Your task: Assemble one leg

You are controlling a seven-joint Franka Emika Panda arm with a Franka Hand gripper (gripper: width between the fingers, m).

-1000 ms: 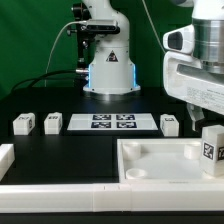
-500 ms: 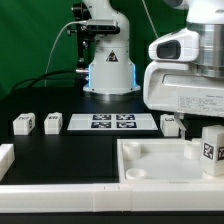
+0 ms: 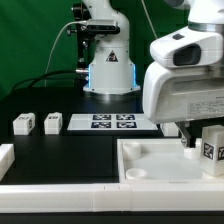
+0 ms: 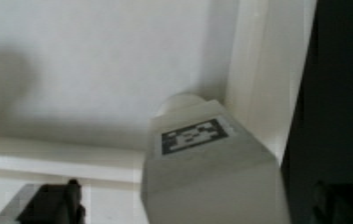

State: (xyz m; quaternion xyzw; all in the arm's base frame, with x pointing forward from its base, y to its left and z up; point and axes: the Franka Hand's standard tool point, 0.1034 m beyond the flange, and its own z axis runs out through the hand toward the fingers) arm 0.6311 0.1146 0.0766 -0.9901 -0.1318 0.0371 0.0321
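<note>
The leg (image 4: 199,140), a short white post with a black-and-white tag, stands in the white tray (image 4: 84,70) against its wall. My gripper (image 4: 199,205) is open. Its dark fingertips (image 4: 48,200) stand on either side of the leg, with a gap showing at the left finger. In the exterior view the leg (image 3: 211,150) stands in the tray (image 3: 150,165) at the right, and the arm's white body hangs just over it. Only a dark part of the gripper (image 3: 190,138) shows below that body.
Two more small tagged legs (image 3: 22,124) (image 3: 52,122) lie at the exterior view's left. The marker board (image 3: 112,122) lies in the middle of the black table. A white part (image 3: 5,155) sits at the left edge. The robot base (image 3: 108,70) stands behind.
The arm has turned almost in place over the tray. It now partly hides the small leg that lay to the right of the marker board.
</note>
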